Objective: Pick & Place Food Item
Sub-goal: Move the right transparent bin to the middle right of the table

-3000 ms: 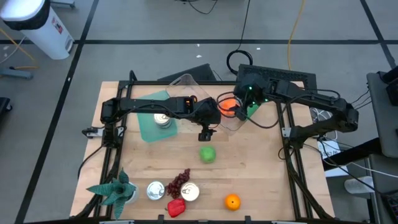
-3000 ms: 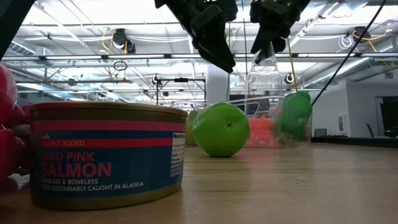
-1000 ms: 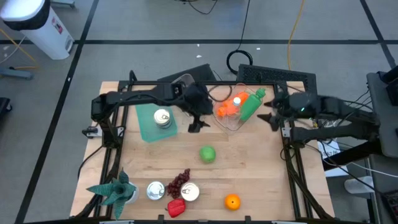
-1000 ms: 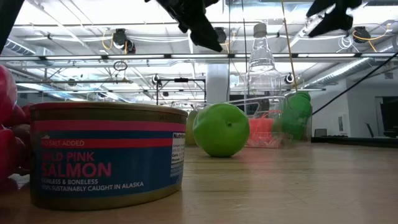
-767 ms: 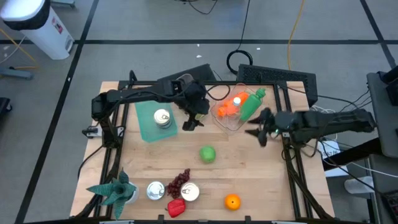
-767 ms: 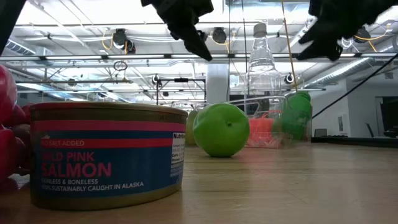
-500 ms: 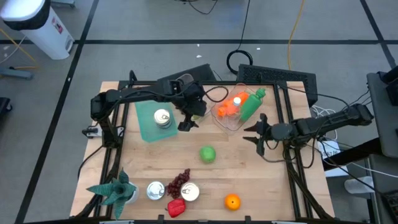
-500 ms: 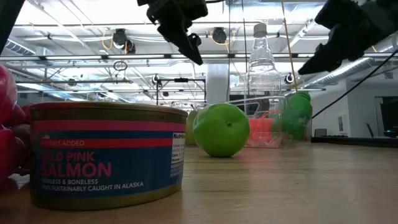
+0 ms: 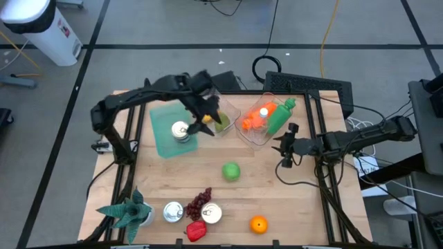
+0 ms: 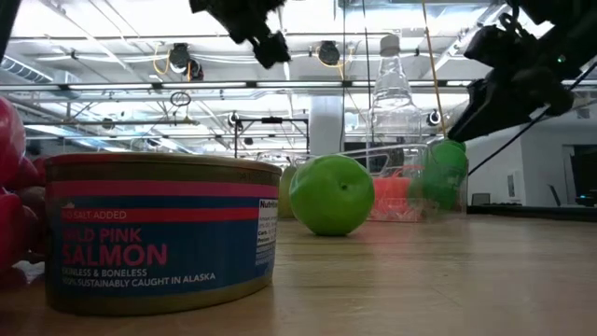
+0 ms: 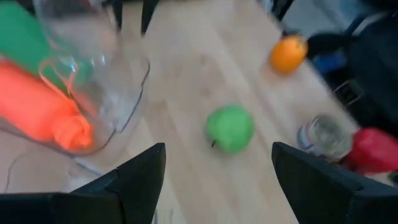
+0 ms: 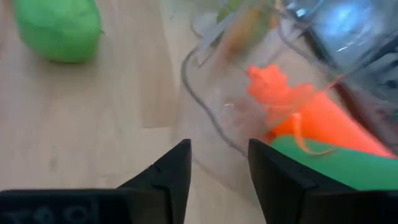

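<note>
A clear container [image 9: 257, 124] lies far of centre on the table, with an orange bottle [image 9: 257, 116] and a green bottle [image 9: 279, 116] inside. A green apple [image 9: 231, 171] rests on the bare wood. My left gripper [image 9: 201, 122] is open above the right edge of the teal plate [image 9: 163, 140], left of the container. My right gripper [image 9: 286, 147] is open and level just right of the container, pointing toward the table's left. Its wrist view shows the orange bottle, the container rim [image 12: 205, 106] and the apple [image 12: 59, 28].
A can [image 9: 181, 131] stands on the teal plate. Near the near edge sit a plant [image 9: 128, 211], two cans [image 9: 173, 211] [image 9: 211, 213], grapes [image 9: 199, 202], a red pepper [image 9: 196, 231] and an orange [image 9: 258, 223]. A salmon can [image 10: 159, 233] fills the low view's left.
My left gripper has drawn back from the container toward the table's left and far edge, rising. My right gripper has swung from over the container toward the near edge and come lower, ending level beside the container. The food has stayed put.
</note>
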`<action>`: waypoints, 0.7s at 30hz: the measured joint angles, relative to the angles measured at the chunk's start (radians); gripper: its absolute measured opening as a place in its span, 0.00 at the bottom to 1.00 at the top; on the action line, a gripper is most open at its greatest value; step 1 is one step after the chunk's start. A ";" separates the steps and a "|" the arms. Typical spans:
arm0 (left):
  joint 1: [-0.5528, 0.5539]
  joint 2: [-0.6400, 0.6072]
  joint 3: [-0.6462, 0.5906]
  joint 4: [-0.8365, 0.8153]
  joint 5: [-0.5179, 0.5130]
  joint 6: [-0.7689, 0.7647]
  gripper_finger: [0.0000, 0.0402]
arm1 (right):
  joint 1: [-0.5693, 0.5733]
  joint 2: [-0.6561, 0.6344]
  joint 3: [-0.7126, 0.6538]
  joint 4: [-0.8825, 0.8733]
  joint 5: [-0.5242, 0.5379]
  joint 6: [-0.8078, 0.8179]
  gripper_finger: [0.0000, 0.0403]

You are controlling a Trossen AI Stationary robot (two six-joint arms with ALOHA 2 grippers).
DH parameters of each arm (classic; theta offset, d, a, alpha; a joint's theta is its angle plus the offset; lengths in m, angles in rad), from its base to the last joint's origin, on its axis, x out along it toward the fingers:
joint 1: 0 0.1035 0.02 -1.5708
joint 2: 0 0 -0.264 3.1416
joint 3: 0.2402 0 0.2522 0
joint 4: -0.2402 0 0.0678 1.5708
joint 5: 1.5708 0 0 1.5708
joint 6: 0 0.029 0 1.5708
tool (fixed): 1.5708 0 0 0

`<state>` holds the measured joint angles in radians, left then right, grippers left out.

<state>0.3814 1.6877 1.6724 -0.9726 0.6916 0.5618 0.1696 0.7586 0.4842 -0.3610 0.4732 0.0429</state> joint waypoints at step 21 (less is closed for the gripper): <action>0.034 -0.868 -1.064 0.977 -0.302 -0.568 0.74 | -0.131 0.170 0.054 0.005 -0.019 -0.319 0.44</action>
<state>0.4154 0.8198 0.6082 0.0045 0.3894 -0.0061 0.0386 0.9282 0.5381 -0.3563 0.4543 -0.2756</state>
